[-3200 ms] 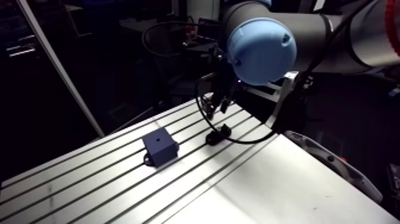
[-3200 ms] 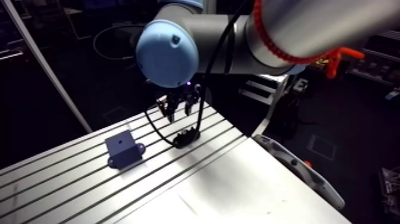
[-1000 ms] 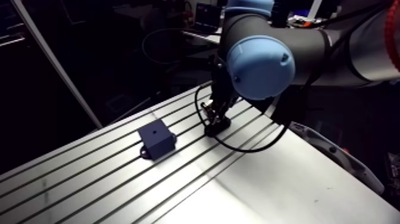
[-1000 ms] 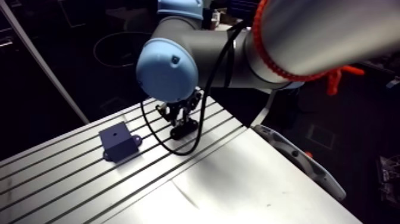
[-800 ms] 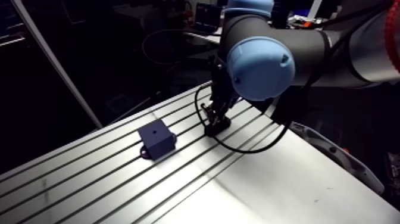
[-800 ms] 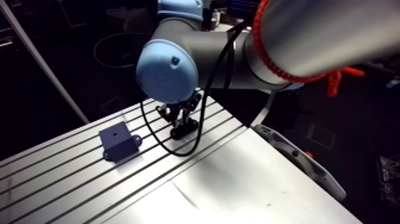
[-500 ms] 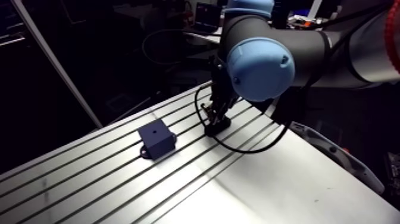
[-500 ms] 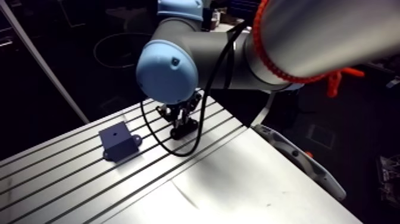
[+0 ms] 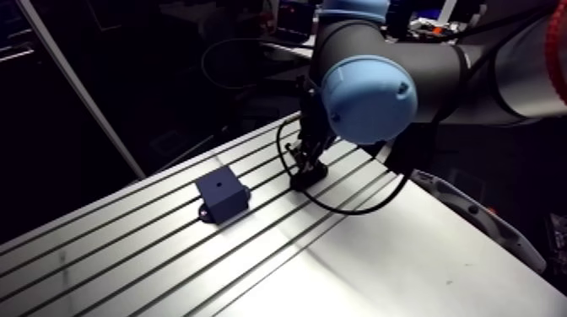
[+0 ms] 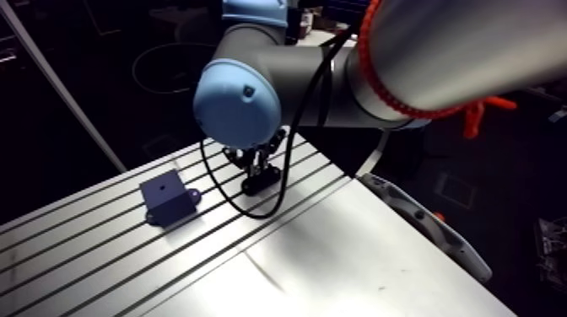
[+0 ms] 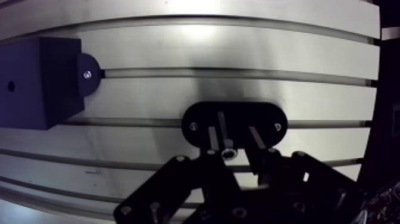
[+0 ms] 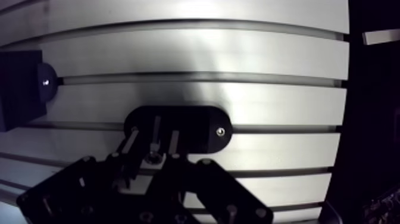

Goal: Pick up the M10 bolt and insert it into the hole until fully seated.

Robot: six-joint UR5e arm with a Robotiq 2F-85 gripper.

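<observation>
The M10 bolt (image 11: 222, 127) stands upright in a black oval holder (image 11: 268, 120) on the slotted table (image 9: 405, 253). My gripper (image 11: 233, 140) is lowered over the holder. Its fingers (image 11: 212, 138) stand apart on either side of the bolt, with a gap showing on each side, so it is open. A dark blue block (image 9: 221, 194) with a small hole in its top face sits on the table beside the holder, a short way from the gripper; the wrist view shows it too (image 11: 36, 83). In the arm view the gripper (image 9: 305, 169) reaches down to the holder.
The block has a rounded mounting ear with a screw (image 11: 87, 74) facing the holder. A black cable hangs from the arm in a loop, in front of the holder in the arm view. The table's far and right edges drop off close behind the gripper; a grey rail (image 9: 472, 221) runs along the right.
Earlier the gripper hung above the holder; it has come down so its fingers straddle the bolt. In the latest frames it hardly moves. The block and holder stay put.
</observation>
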